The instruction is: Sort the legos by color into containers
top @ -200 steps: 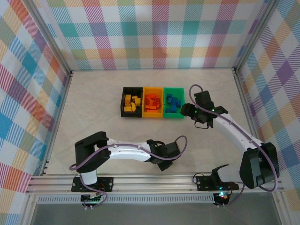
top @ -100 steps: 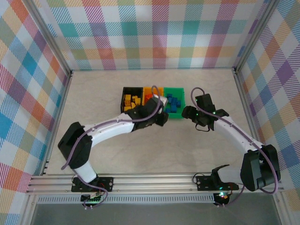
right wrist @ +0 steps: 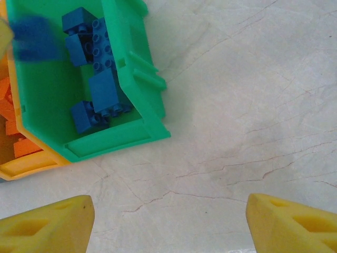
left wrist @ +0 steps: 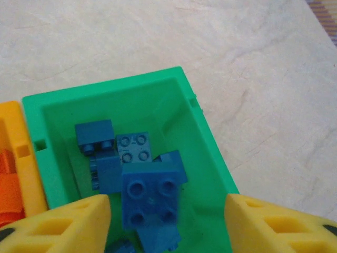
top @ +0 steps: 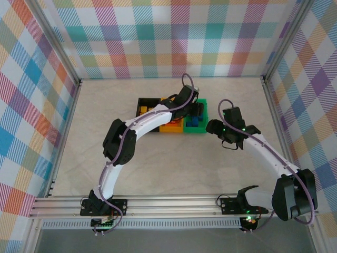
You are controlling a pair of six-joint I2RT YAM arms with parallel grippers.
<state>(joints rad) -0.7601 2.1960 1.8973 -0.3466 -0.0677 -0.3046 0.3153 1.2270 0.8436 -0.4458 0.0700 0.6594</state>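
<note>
My left gripper [left wrist: 168,211] hangs open over the green bin [left wrist: 105,89], the right-hand one of the three joined containers. A blurred blue lego [left wrist: 152,195] sits between its yellow fingers [left wrist: 79,221] and touches neither. Other blue legos [left wrist: 113,153] lie on the bin floor. From above, the left arm reaches across the black bin [top: 141,120] and the orange-yellow bin [top: 171,128] to the green bin [top: 202,129]. My right gripper [right wrist: 171,211] is open over bare table beside the green bin [right wrist: 131,68], nothing between its fingers. Orange-red legos [right wrist: 10,132] show in the middle bin.
The bins stand mid-table, toward the back. Checkered walls close off the left, back and right. The marble tabletop [top: 158,168] lies bare in front of the bins. The right arm [top: 263,153] runs from the front right corner up to the green bin's side.
My left arm swung from the front of the table up over the bins to the green one. Its jaws opened and let go of the blue lego. The right gripper barely shifted.
</note>
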